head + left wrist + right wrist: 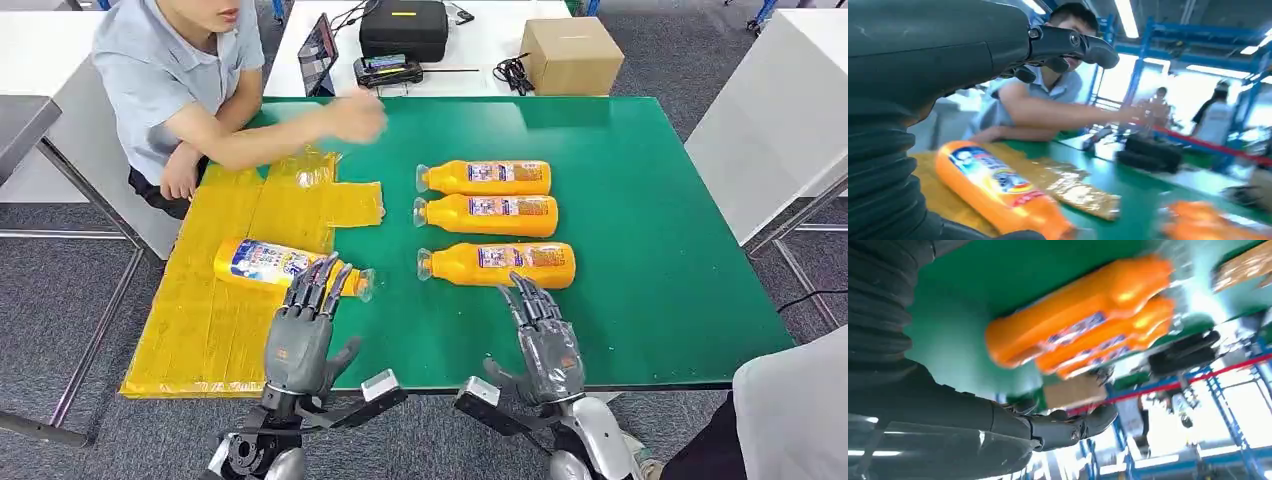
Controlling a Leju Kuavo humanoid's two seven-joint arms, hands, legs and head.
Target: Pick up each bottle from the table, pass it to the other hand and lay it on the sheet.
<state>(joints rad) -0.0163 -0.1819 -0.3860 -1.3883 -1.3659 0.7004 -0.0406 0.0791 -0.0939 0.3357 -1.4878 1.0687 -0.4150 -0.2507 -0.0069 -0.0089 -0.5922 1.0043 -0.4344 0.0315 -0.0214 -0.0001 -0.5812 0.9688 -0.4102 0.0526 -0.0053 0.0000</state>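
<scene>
**A:** Head view first: why do the things lie as they do?

**B:** One orange plastic bottle with a blue-and-white label lies on its side on the yellow crinkled sheet, so I judge it delivered. Three more orange bottles wait in a row on the green worktop, well apart from the sheet, within the right hand's reach. A person's arm stretches over the sheet's far edge.

**A:** And the hands?

**B:** The left hand hovers over the sheet, fingers spread by the laid bottle, holding nothing. The right hand is spread too, fingertips just short of the nearest bottle.

**A:** Left wrist view?

**B:** Fingers extended above the bottle, apart from it.

**A:** Right wrist view?

**B:** Fingers extended, empty, the row beyond them.
</scene>
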